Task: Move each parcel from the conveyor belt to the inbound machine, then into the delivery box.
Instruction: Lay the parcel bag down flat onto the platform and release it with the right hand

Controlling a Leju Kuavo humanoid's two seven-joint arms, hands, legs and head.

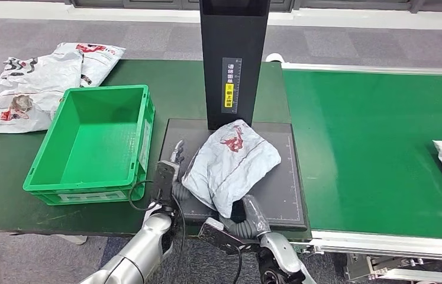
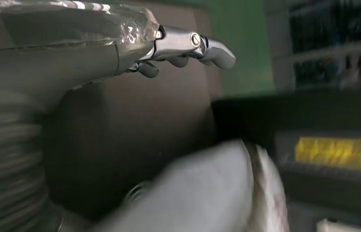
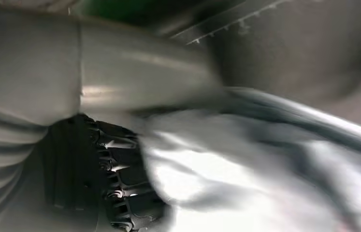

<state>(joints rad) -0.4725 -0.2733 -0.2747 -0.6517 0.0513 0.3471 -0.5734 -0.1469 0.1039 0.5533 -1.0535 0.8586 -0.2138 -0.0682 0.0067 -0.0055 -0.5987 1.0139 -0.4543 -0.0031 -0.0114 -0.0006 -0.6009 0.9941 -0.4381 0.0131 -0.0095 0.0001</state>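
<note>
The parcel (image 1: 231, 163) rests on the inbound machine (image 1: 277, 195), my right hand (image 1: 248, 216) touching it, my left hand (image 1: 171, 177) spread beside it, the delivery box (image 1: 135, 94) unfilled.

A parcel-sorting station in a logistics or warehouse-style space; a green conveyor belt (image 1: 378, 142) runs beside a black scanning machine (image 1: 233, 59) on a green table (image 1: 5, 177). A green crate (image 1: 97, 142) and grey mailer bags (image 1: 35, 83) sit there; grey carpet tiles cover the floor.
</note>
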